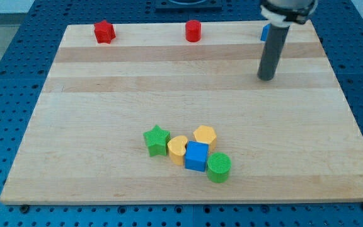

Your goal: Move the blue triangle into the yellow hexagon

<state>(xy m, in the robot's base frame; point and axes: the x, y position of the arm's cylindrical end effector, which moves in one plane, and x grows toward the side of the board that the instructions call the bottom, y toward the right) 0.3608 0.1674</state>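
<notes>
Up near the view's top right corner of the pale wooden board [106, 94], my tip [266, 78] rests on the wood; I carry no pincer, only a straight dark rod. Just above and behind the rod peeks a small blue plastic block [265, 32], mostly hidden, its shape unclear. The yellow plastic hexagon [205, 135] lies well apart, toward the view's bottom. Touching it sits a blue plastic cube [196, 156]; a yellow heart-like block [177, 149], green star [157, 139] and green cylinder [219, 167] cluster around. Far above it: red star [104, 31], red cylinder [193, 30].
</notes>
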